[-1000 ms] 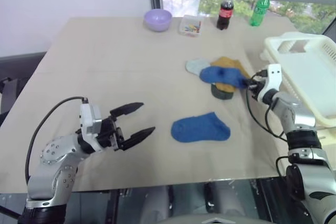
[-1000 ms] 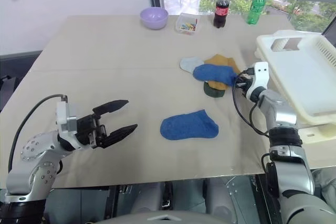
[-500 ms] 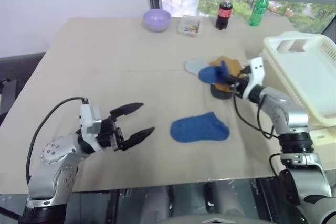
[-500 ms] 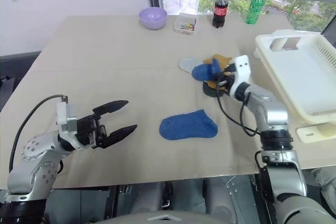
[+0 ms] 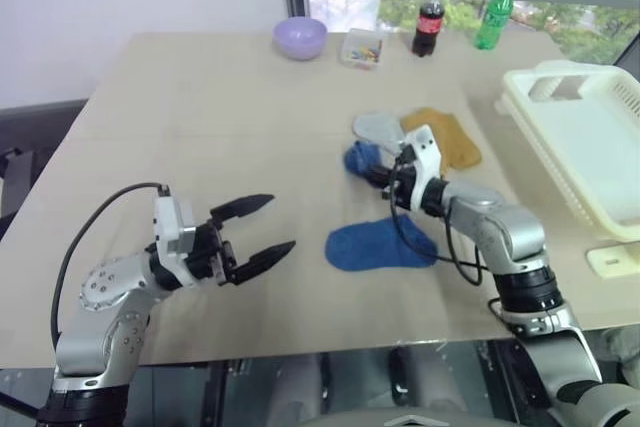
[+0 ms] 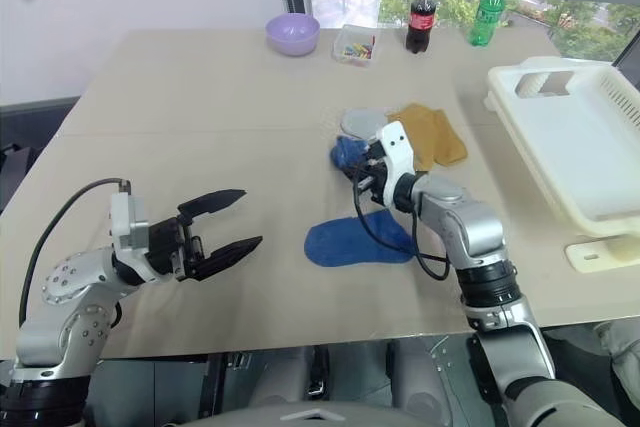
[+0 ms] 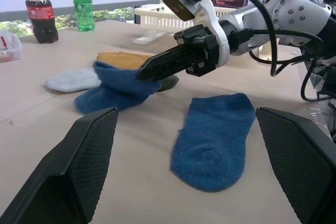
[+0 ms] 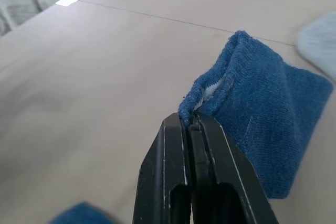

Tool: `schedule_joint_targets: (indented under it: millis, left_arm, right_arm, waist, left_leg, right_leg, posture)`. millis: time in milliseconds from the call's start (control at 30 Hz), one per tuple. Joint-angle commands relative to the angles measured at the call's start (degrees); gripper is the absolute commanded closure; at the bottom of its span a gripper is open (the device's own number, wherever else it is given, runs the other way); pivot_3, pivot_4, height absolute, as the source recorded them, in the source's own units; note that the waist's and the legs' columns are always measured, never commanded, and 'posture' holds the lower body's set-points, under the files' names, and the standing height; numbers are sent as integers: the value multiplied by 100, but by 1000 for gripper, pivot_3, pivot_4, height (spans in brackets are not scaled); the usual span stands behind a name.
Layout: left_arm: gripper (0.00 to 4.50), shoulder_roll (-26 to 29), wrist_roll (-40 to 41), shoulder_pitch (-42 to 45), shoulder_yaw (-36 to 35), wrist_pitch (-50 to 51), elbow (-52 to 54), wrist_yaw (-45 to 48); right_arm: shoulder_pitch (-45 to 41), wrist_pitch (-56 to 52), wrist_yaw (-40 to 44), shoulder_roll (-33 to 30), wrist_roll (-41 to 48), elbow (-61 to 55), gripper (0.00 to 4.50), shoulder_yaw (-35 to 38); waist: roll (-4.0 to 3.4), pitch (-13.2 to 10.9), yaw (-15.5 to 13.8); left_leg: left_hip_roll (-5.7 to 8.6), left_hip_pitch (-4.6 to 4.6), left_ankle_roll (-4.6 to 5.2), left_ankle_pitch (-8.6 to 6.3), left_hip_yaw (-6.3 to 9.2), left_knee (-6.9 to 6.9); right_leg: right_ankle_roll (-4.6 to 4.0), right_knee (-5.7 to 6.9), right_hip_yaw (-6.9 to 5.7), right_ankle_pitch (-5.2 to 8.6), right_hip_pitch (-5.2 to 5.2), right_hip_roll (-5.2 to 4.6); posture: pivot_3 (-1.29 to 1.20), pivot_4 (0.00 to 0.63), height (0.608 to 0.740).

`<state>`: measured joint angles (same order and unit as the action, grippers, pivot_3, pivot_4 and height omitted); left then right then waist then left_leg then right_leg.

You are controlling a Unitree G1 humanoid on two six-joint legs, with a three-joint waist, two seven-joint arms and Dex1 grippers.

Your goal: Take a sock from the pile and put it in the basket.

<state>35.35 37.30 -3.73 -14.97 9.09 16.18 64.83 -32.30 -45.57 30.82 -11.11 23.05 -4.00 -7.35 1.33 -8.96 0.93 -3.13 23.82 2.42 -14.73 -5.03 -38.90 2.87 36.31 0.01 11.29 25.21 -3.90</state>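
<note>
Over on the left, the left gripper (image 5: pixel 262 227) hangs above the table (image 5: pixel 200 107) with fingers spread wide, holding nothing. Centre stage, the right gripper (image 5: pixel 378 173) is clamped on the edge of the blue sock (image 7: pixel 118 86), just beside the pile (image 5: pixel 420 137). That pinch catches only a fold, so the sock could slip free. The basket (image 5: pixel 590 147) sits well apart, far right.

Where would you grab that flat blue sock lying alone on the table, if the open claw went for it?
At an end edge. The flat blue sock lies spread on the table, so an edge gives thin fabric to pinch. The left gripper is open on its left, so that near end looks easiest. The right gripper already pinches another blue sock.
</note>
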Motion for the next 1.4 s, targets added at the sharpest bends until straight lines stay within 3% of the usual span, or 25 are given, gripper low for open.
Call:
schedule_joint_targets:
  millis: [33, 233, 400, 600, 833, 1000, 1167, 1400]
  left_arm:
    - [0, -44, 3, -16, 9, -132, 63, -5]
    - [0, -90, -22, -39, 40, -148, 85, -51]
    - [0, -84, -16, -64, 54, -165, 90, -82]
    - [0, -66, -41, -45, 46, -164, 41, -149]
    - [0, -62, -583, 342, 156, 159, -382, -1045]
    - [0, -94, -519, 1124, 431, 1964, -787, -2156]
    - [0, -302, -1360, 1828, 959, 2271, -1194, -3041]
    - [0, -497, -1821, 2544, 1404, 2477, -1734, -3208]
  right_arm:
    - [-37, -118, 76, 106, 125, -462, 4474, -234]
    - [8, -545, 137, 237, 465, -883, 4474, -318]
    - [-75, -1026, -373, 517, 854, -789, 4474, 364]
    - [-161, -911, -885, 294, 663, -210, 4474, 1021]
    - [262, -650, -620, -322, 170, 16, 4474, 489]
    - [426, -343, -415, -512, -143, 54, 4474, 75]
    - [406, -154, -295, -520, -314, 165, 4474, -73]
    - [470, -34, -255, -483, -442, 167, 4474, -136]
  waist:
    - [0, 0, 2]
    - [0, 0, 1]
    - [0, 0, -5]
    - [0, 0, -4]
    - [-1, -1, 2]
    - [1, 0, 3]
    - [2, 1, -2]
    - [3, 1, 4]
  left_leg:
    - [0, 0, 0, 0, 0, 0]
    - [0, 1, -1, 0, 1, 0]
    - [-1, 1, -2, 1, 2, 0]
    - [4, 2, -3, 2, 1, 0]
    - [3, 2, -3, 2, 5, 4]
    - [4, 0, -3, 3, 6, 2]
    - [5, 0, -4, 3, 11, 2]
    - [3, 1, -4, 3, 14, 3]
  right_leg:
    - [0, 0, 0, 0, 0, 0]
    - [0, 0, -1, 0, 1, 0]
    - [0, 1, -2, 0, 1, -1]
    - [0, -2, -3, 0, 0, -7]
    - [-1, -2, -5, 0, 2, -1]
    - [5, 0, -5, 1, 0, -1]
    - [10, 0, -5, -3, -2, 3]
    - [13, 1, -5, -6, -2, 9]
  posture:
    - [0, 150, 729]
    - [0, 150, 729]
    - [0, 150, 729]
    - [0, 150, 729]
    - [0, 150, 729]
    - [0, 150, 729]
    - [0, 150, 729]
    - [0, 150, 729]
